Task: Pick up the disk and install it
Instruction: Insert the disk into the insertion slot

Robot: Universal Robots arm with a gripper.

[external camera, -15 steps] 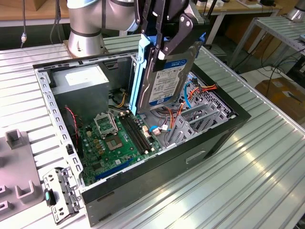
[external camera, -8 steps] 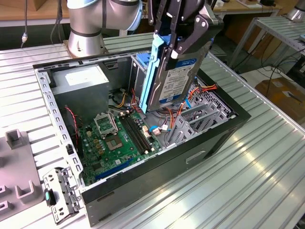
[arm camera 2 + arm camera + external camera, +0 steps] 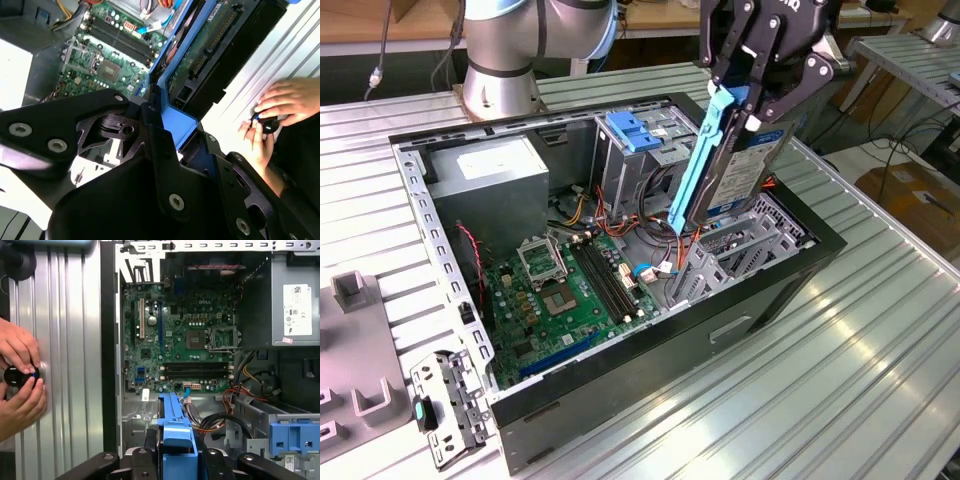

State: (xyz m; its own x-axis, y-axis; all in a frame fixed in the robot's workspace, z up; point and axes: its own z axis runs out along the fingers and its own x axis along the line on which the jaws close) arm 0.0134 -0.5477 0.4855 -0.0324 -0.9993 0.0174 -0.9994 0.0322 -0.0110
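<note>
Item 1, end effector (image 3: pixel 752 100): black, multi-link, carried on a grey robot arm (image 3: pixel 500 60); clenched on the disk, gripping it at its upper end

Item 2, disk (image 3: pixel 745 165): flat rectangular hard drive with a dark metal body, a white-and-blue label and blue plastic side rails (image 3: pixel 700 160); held on edge and steeply tilted over the drive-bay end of the case, its lower end down among red and orange cables (image 3: pixel 665 215); whether it touches the case cannot be told; its green circuit-board underside (image 3: pixel 210 45) shows in the second wrist view

Item 3, open black computer case (image 3: pixel 650 350): lying on its side on a ribbed aluminium bench (image 3: pixel 840 380); contains a green motherboard (image 3: pixel 570 290), a grey power-supply box with a white sticker (image 3: pixel 485 180) and a bare blue plastic caddy (image 3: pixel 638 130) in a grey metal cage

Item 4, a person's two hands (image 3: pixel 20 390): on the bench beside the case, closed around a small black round object (image 3: pixel 15 376)
</note>
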